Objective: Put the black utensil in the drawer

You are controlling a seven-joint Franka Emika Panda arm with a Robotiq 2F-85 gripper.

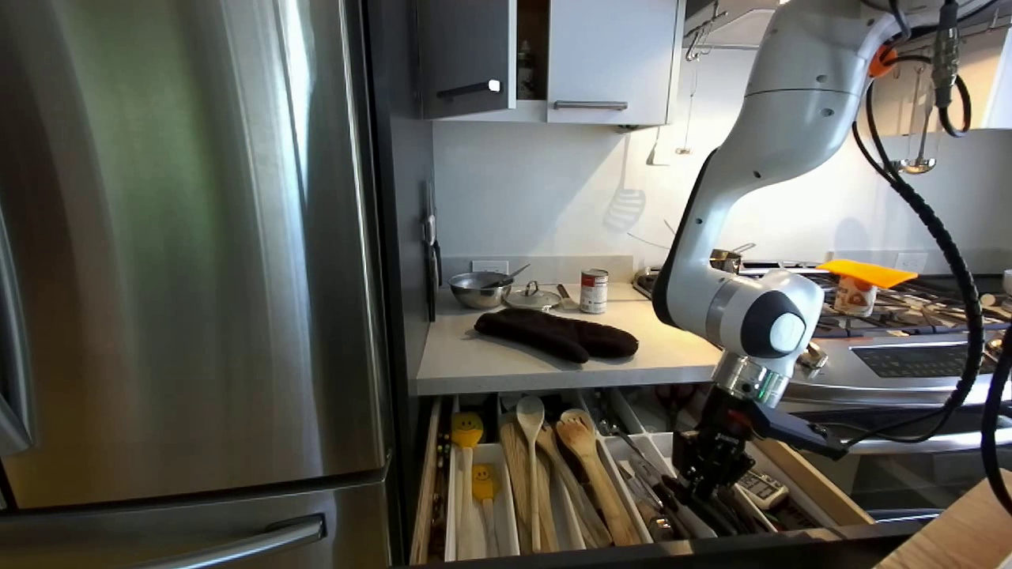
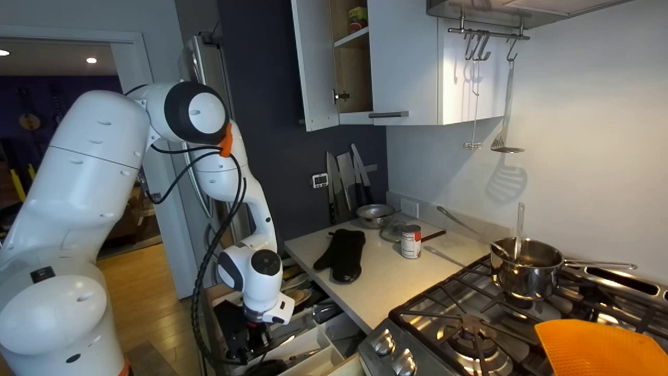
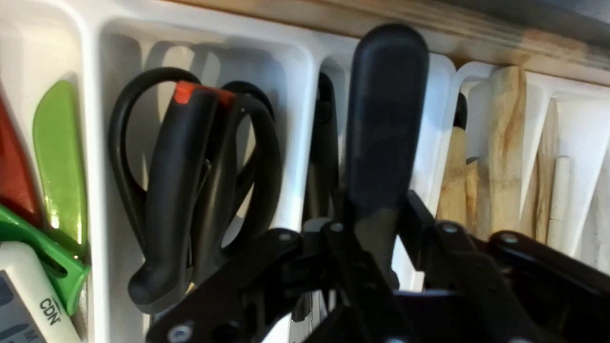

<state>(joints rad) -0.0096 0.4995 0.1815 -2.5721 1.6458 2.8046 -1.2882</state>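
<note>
The black utensil shows in the wrist view, its broad rounded end pointing away from the gripper. My gripper has its two fingers against the utensil's sides and appears closed on it; the utensil's lower part is hidden by the fingers. The drawer is open, with wooden sides and white divided trays. In exterior view 1 the gripper points down into the drawer's right part, over a compartment of dark-handled tools; it also shows dark against the drawer in an exterior view. The utensil cannot be told apart there.
Black scissors lie in the compartment beside the gripper. Wooden spoons fill the middle compartments. A white timer lies to the right. A dark oven mitt and a can stand on the counter above the drawer.
</note>
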